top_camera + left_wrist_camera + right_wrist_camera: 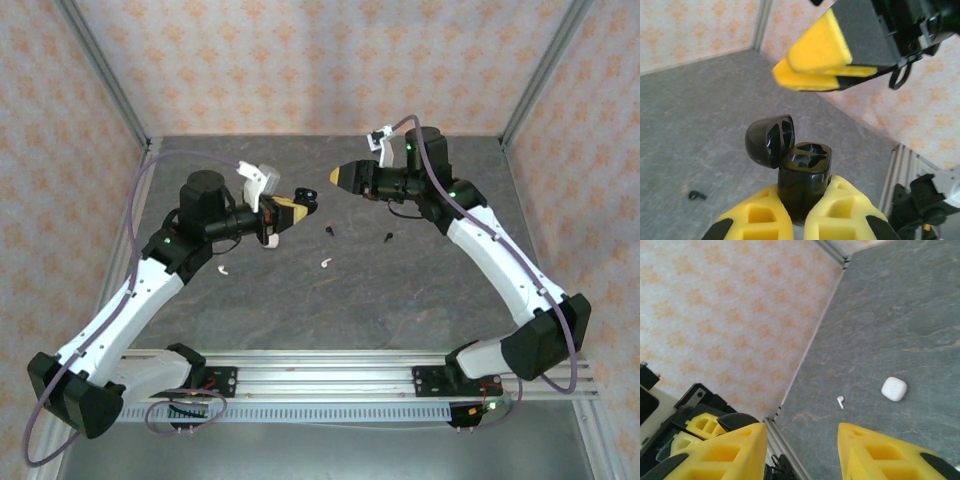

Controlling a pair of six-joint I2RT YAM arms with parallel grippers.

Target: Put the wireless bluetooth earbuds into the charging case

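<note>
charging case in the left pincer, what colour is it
The charging case is glossy black; best seen in the left wrist view.

Bright, even light from above, faint soft shadows on the grey table (300, 310), small shine on the black case (802, 177), left gripper's fingers (757, 220) and right gripper's fingers (722, 455) close-up and blurry.
</note>
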